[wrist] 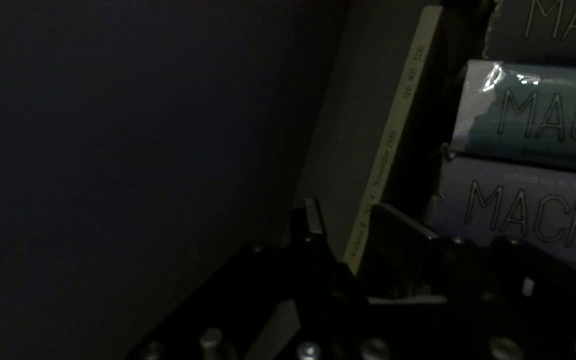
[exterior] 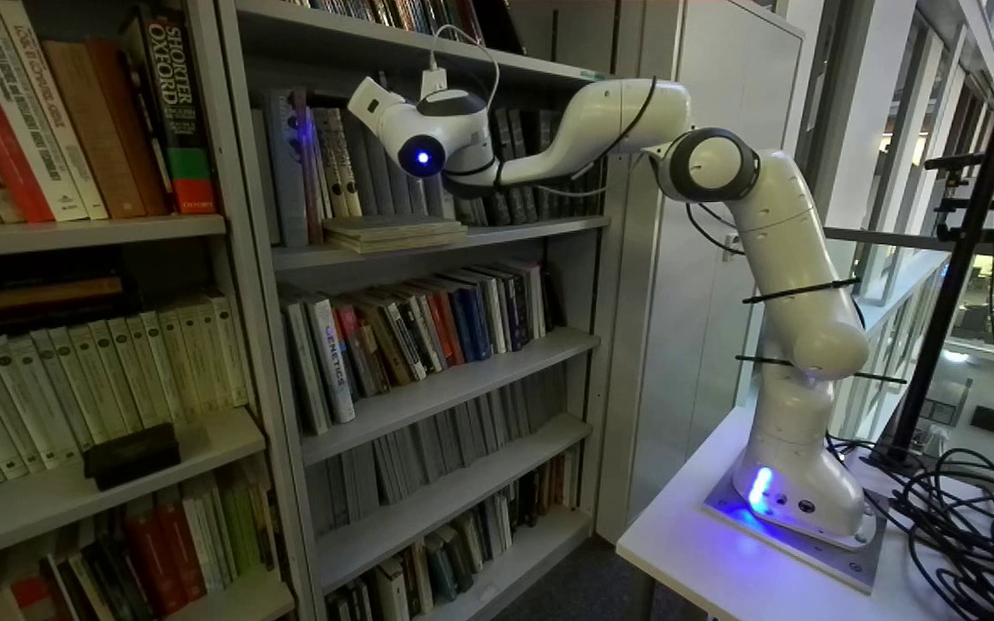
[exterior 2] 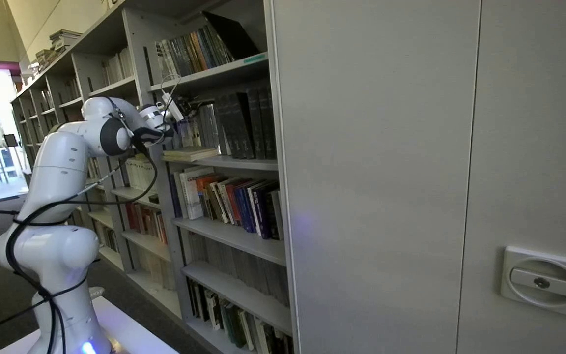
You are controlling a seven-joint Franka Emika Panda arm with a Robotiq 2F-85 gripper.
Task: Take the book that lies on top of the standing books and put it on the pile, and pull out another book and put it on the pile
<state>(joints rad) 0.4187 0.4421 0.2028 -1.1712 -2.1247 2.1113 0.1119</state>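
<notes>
The thin grey book with a cream spine (wrist: 390, 140) lies atop the standing violet-and-teal MACH volumes (wrist: 523, 135); the black metal gripper (wrist: 346, 205) has fingers well apart around that spine (touching or not, I can't tell). A shallow pinch could drop it short of the low, cream-coloured paper pile (exterior: 393, 231); a crooked one, snag those frayed volumes.

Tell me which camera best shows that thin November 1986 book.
The wrist view: the thin book is close, its dim spine mostly readable. In both exterior views, I can't pick it out; the arm partly blocks the shelves.
</notes>
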